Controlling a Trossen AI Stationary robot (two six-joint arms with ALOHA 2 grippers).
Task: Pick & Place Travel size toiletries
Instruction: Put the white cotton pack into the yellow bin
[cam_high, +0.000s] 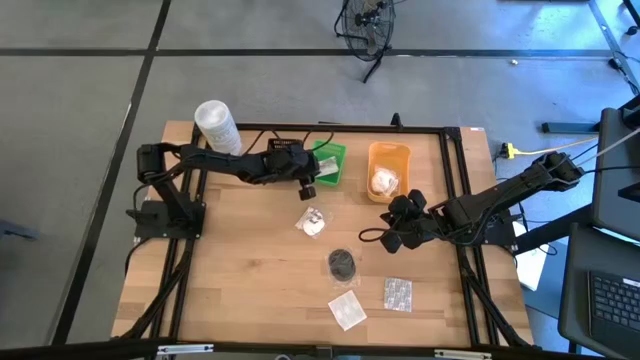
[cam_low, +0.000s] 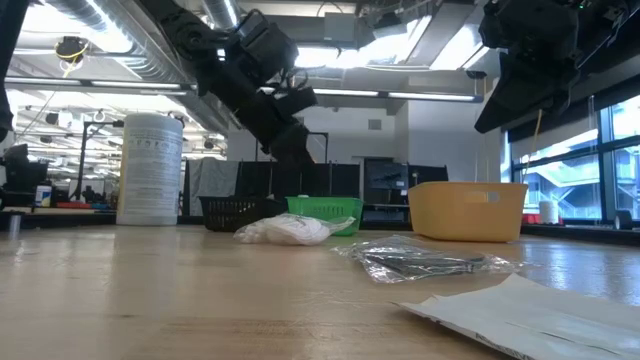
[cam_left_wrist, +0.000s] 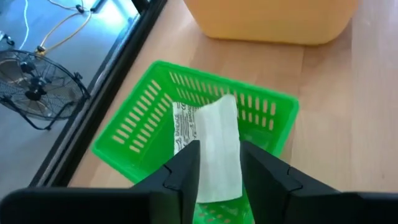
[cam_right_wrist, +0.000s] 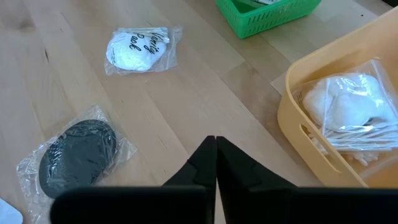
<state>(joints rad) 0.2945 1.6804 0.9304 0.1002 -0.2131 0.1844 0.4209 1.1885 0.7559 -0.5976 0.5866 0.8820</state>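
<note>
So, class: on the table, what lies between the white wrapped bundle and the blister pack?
The black pad in clear wrap lies between the bundle and blister pack, seen in the high view.

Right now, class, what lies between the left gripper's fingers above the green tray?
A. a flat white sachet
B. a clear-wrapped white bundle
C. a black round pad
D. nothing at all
A: in the left wrist view a flat white sachet shows between the left gripper fingers, over the green tray.
</note>
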